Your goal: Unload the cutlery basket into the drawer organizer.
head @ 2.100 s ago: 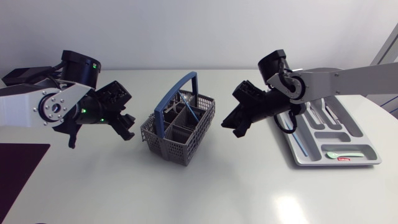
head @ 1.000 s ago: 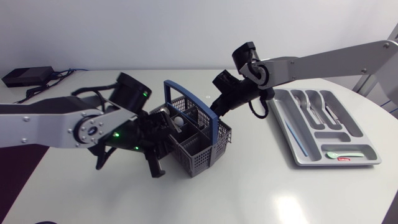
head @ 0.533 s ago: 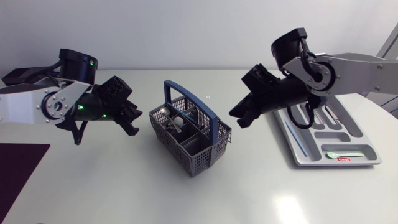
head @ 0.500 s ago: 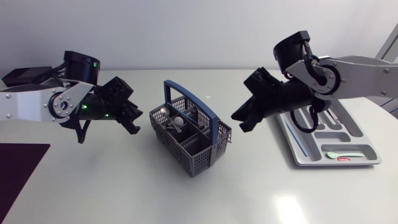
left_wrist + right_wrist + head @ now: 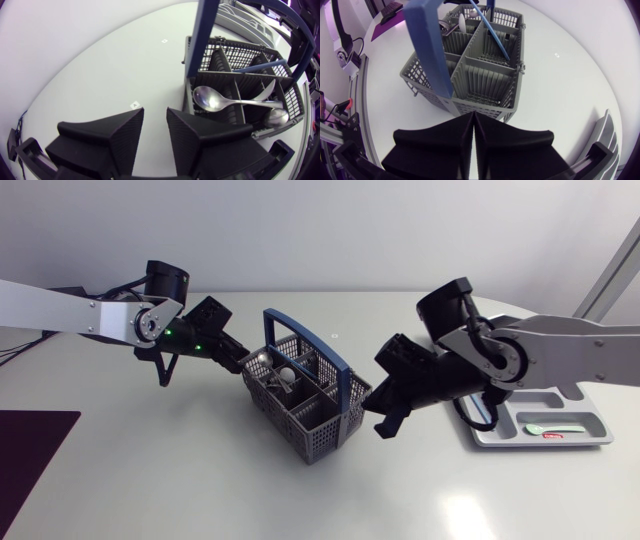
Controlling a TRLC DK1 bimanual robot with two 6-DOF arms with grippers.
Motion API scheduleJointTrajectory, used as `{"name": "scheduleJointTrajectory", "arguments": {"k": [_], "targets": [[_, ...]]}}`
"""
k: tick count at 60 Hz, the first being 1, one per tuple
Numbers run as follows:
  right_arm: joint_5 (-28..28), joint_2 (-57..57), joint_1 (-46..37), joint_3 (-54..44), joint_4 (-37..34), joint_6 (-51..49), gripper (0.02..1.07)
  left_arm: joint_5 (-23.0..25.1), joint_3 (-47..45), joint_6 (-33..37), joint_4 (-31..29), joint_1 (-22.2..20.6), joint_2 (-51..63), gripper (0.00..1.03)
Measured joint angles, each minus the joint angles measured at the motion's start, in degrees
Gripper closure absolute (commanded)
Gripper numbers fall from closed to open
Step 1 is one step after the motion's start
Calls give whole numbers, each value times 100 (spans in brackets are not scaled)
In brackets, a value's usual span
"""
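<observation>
Both arms have closed on the cutlery basket point(image 5: 322, 432) since the frame half a second earlier: the left arm has extended from the left of the frame, and the right arm has dropped lower and nearer, while the basket itself has kept its place at centre frame on the table point(image 5: 200, 480). Left gripper point(image 5: 238, 362) sits at the basket's upper-left corner; in the left wrist view this gripper point(image 5: 155, 125) shows its jaws narrowly apart with nothing between them, and the basket wall point(image 5: 235, 47) lies just ahead. One silver spoon point(image 5: 220, 99) lies across a compartment there, beside a blue-handled utensil point(image 5: 260, 66), under the blue handle point(image 5: 205, 35). Right gripper point(image 5: 383, 418) stands just beside the basket's right wall, apart from it; the right wrist view shows that gripper point(image 5: 473, 127) with jaws pressed together, holding nothing, and the basket point(image 5: 480, 107) directly ahead. Head view confirms the silver spoon point(image 5: 280, 372) in the basket's upper-left compartment. Drawer organizer point(image 5: 520, 444) lies at the right of the frame, partly hidden by the right arm, with a teal spoon point(image 5: 545, 426) in its lowest compartment
</observation>
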Motion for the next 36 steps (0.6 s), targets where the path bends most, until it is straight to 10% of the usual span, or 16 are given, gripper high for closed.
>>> {"name": "scheduleJointTrajectory", "arguments": {"k": [36], "targets": [[286, 697, -444, 315, 310, 79, 101, 612, -748, 737, -691, -155, -699, 73]]}}
